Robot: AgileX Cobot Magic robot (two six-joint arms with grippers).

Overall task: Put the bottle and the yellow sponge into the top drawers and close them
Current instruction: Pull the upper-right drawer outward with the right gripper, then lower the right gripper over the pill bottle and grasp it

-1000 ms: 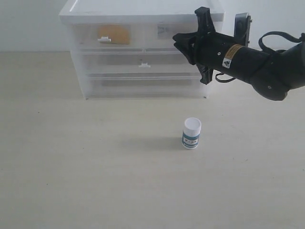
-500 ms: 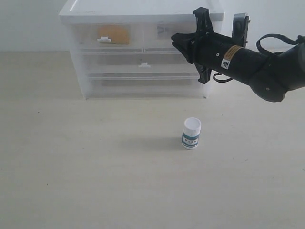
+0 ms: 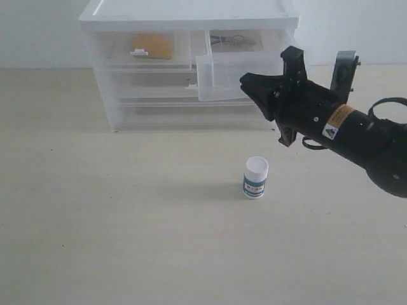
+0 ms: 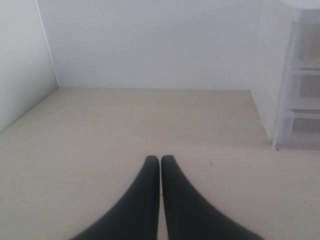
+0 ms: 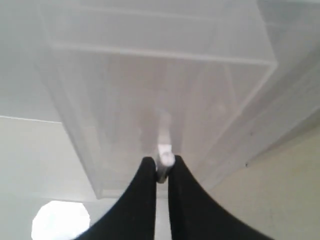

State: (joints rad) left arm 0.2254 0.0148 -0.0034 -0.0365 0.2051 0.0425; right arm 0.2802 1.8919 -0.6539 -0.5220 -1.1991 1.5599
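Right gripper clenched on the pull tab of the right top drawer, which stands drawn out. Bottle upright on the table below the gripper, apart. Yellow sponge beyond it, leftward, inside the closed left top drawer. My left gripper is clenched, empty.

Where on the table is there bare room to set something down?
Bare table left of the bottle and in front of it. Crowded between the bottle and the cabinet, where the right gripper holds the open drawer.
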